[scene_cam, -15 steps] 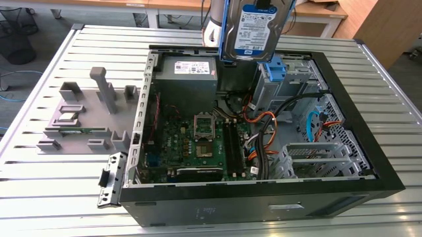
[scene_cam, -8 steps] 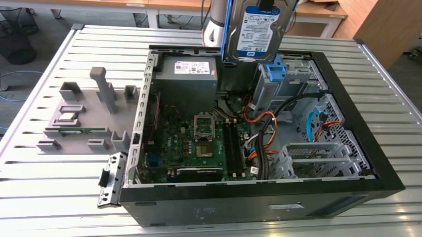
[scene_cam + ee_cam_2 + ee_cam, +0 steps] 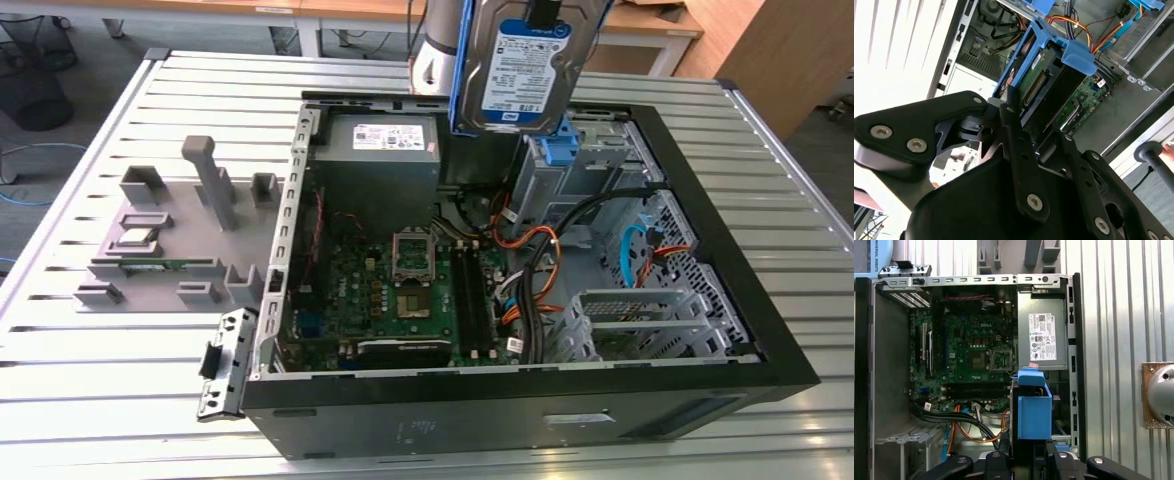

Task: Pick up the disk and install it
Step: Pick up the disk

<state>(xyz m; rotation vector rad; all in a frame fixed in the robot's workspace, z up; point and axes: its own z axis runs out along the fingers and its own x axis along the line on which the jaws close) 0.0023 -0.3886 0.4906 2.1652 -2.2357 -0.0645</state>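
On the exterior view's left I see the grey fixture [image 3: 160,240] with its upright posts lying on the slatted table [image 3: 107,400], and nothing I need sits there. Moving across, the open computer case [image 3: 534,400] lies on its side, with the power supply [image 3: 380,150] at the back and the motherboard [image 3: 400,290] below it. Above the case's far edge hangs the disk [image 3: 527,70], label towards the camera, upright and clear of everything under it. In the second wrist view the gripper [image 3: 1036,125] is clenched on the disk by its flanks, with the blue rails [image 3: 1074,55] running down past the connector end. I cannot see the far finger's contact cleanly, but the drive hangs free in the air, so I judge the grasp firm. In the first wrist view the disk's blue end points down into the case, near the power supply side. Just right of the disk in the exterior view stands the drive bay with a blue bracket [image 3: 577,150], and further right a metal cage [image 3: 641,310] among orange and black cables. So, as I read it, the pick-up is done and the installing is not: the disk touches no bay and no rail is seated.
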